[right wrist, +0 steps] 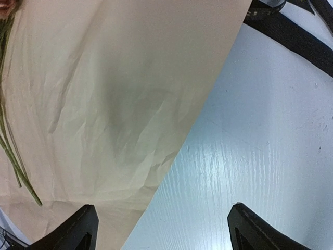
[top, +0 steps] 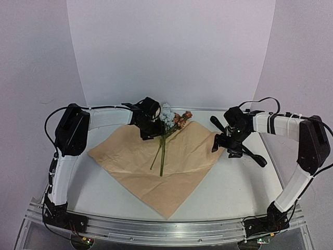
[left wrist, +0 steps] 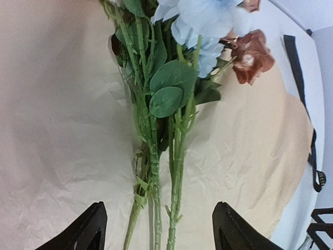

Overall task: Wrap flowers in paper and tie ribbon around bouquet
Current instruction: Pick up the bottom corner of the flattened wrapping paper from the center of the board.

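So where we're at: the paper [top: 130,156] is lying flat on the tabletop [top: 234,187], tan side up, turned so it sits like a diamond. The flowers [top: 165,136] lie right on top of it, heads up at the far corner and stems pointing back toward us. Nothing is wrapped yet, and the ribbon [right wrist: 291,39] is off to the right on the bare tabletop, touching nothing we need right now.

Our left gripper [left wrist: 159,224] hangs over the stems just below the heads with its fingers apart, holding nothing. Our right gripper [right wrist: 162,224] is also spread wide and empty, sitting above the paper's right edge, half over paper and half over tabletop.

We reckon the step in hand is the first fold, bringing the right corner over the stems. Our tips for doing it well:

- Pinch only the paper at the edge. It's thin and crinkly, so come in low and catch the edge rather than jabbing down on it.
- Lift a little before sweeping across, otherwise the whole sheet probably slides and drags the flowers with it.
- Use the left side to pin the stems or the sheet while the right folds.
- Keep the heads poking past the far corner so they don't get buried in the cone.
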Motion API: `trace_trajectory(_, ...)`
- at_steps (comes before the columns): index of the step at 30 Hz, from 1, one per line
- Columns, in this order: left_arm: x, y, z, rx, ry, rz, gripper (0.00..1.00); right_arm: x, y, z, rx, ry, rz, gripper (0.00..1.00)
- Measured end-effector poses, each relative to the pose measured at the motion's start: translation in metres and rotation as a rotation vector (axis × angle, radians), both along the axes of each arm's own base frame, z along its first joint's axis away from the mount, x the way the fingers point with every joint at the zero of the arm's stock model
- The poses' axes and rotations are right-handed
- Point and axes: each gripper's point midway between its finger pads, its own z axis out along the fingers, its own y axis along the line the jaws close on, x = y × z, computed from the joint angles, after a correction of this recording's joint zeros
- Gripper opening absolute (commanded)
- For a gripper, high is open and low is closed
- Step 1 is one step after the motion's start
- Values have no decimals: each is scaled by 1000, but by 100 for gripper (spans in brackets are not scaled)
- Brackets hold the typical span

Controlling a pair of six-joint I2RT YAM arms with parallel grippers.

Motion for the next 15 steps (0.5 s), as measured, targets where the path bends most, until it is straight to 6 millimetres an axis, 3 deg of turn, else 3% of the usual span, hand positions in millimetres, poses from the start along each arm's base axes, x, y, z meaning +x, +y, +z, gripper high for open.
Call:
trace_trajectory(5,-21,18,38,-29,-58,-20,78,-23,22,14,-27,-62,153,95)
trace_trajectory(9,-42,37,62,-51,-88,-20,80,-59,54,24,-62,-120,379,95)
trace_trajectory(15,-77,76,72,-59,-97,0,80,-120,100,36,-119,-222,745,95)
